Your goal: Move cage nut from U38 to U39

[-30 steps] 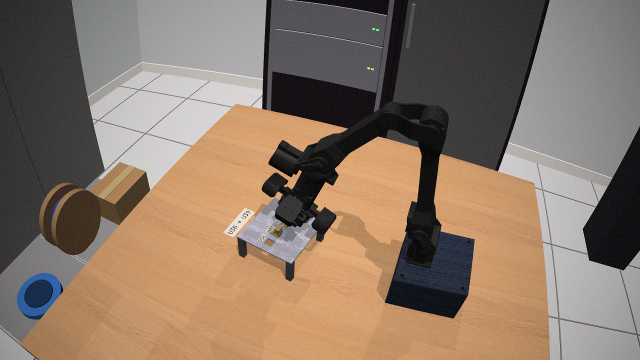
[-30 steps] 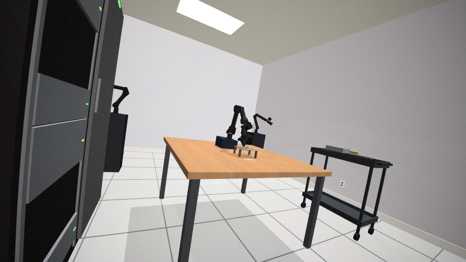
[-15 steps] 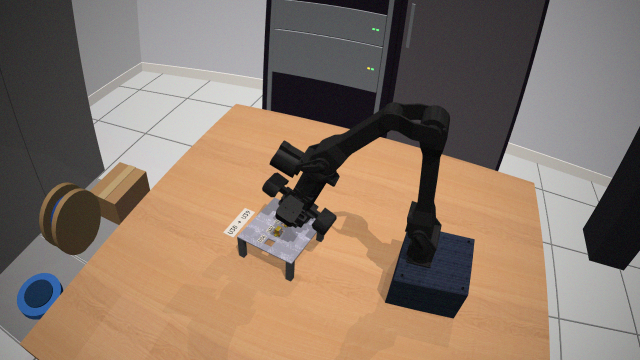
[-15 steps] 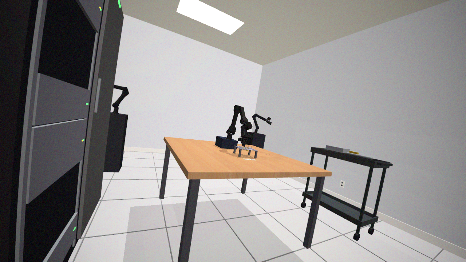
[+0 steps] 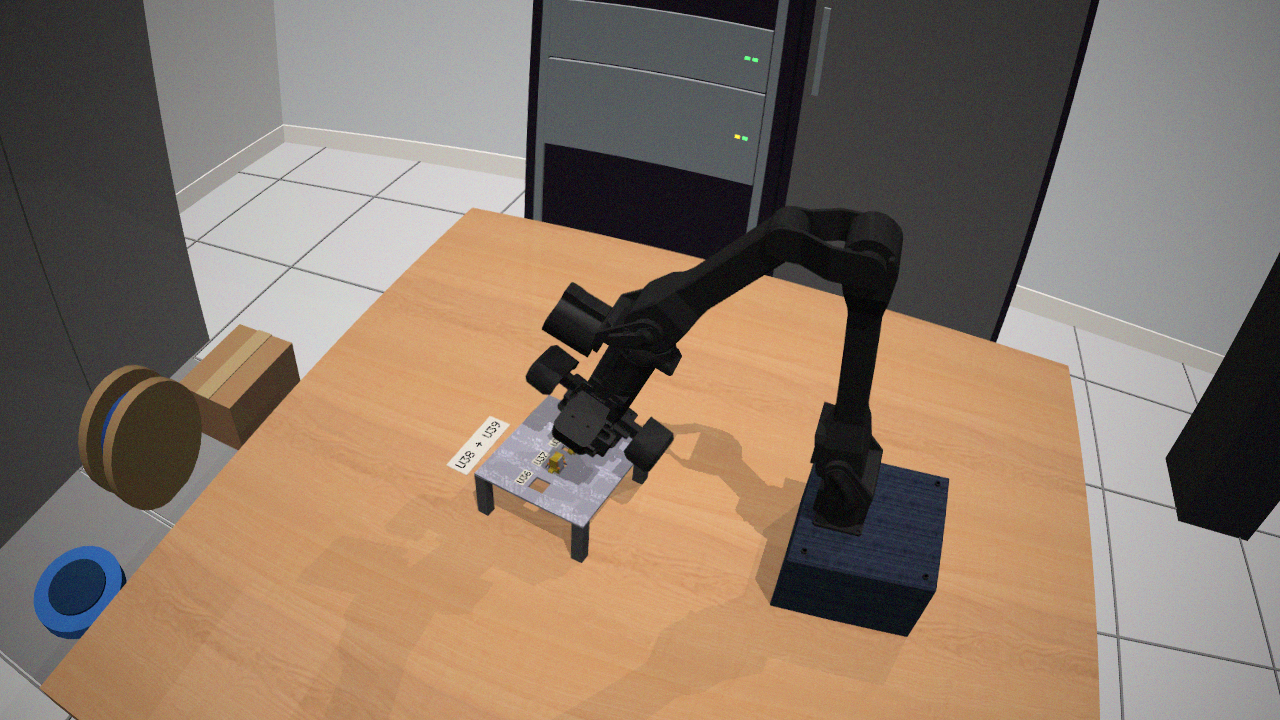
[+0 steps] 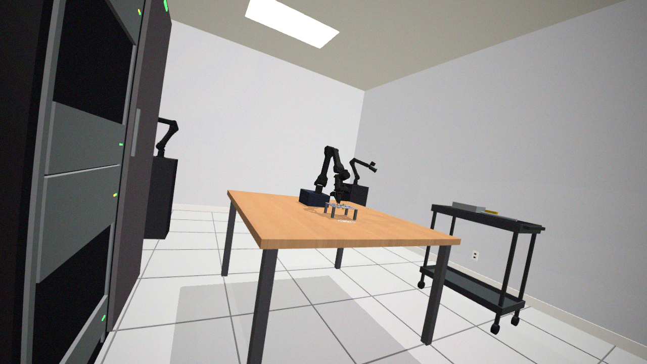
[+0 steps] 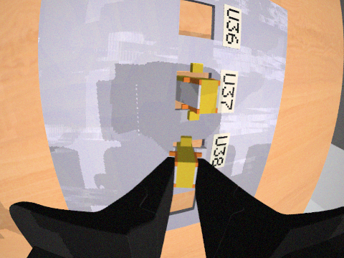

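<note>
My gripper (image 7: 185, 165) (image 6: 338, 203) is shut on a yellow cage nut (image 7: 185, 173) at the U38 position of the rail plate (image 7: 72, 86) (image 5: 581, 510). The held nut leans toward the fingers, and a sliver of hole shows beside its far end; whether its wings are above or below the plate cannot be told. The other nut (image 7: 208, 96) (image 5: 555, 462) sits at hole U37, above the held nut in the wrist view. The empty hole U39 (image 7: 182, 202) shows between the fingers, partly hidden by them. In the top view the fingertips are hidden behind the gripper body.
The empty hole U36 (image 7: 196, 19) (image 5: 539, 485) lies past U37. The plate stands on short legs on the wooden table (image 5: 402, 582) (image 6: 280, 221). A paper label (image 5: 478, 445) reading U38 to U39 lies beside it. The arm's dark blue base (image 5: 859, 573) stands to the right in the top view.
</note>
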